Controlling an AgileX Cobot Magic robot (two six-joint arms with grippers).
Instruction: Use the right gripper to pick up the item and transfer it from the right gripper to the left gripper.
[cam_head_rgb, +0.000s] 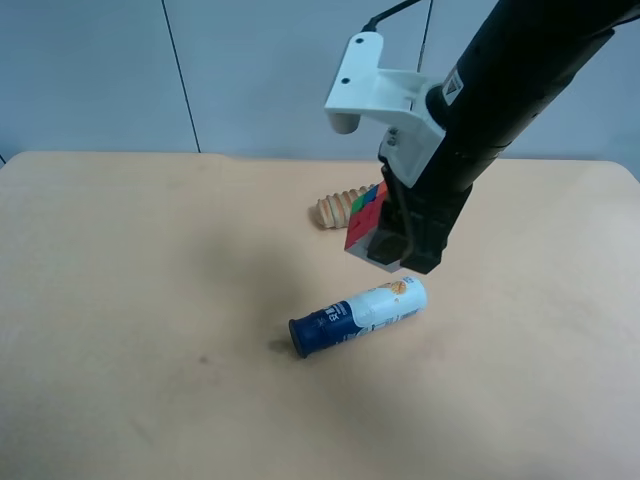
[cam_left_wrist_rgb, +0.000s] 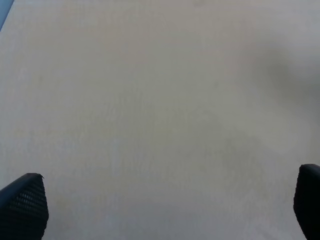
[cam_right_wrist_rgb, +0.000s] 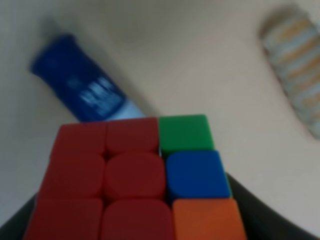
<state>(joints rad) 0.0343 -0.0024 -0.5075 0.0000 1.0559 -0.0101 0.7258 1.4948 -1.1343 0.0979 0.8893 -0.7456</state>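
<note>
The puzzle cube (cam_head_rgb: 366, 222) is clamped in the right gripper (cam_head_rgb: 400, 250), clear of the table (cam_head_rgb: 150, 300); the tube (cam_head_rgb: 358, 316) lies beneath. The left gripper (cam_left_wrist_rgb: 165, 202) is spread wide.

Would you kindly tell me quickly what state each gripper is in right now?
Right gripper: shut on the puzzle cube.
Left gripper: open, with nothing between its fingers.

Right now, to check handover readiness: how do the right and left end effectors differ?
The right end effector is shut on the multicoloured puzzle cube, held above the tan table; the left end effector is open and empty. Only the right one, not the left, shows in the exterior high view. Both have black jaws.
</note>
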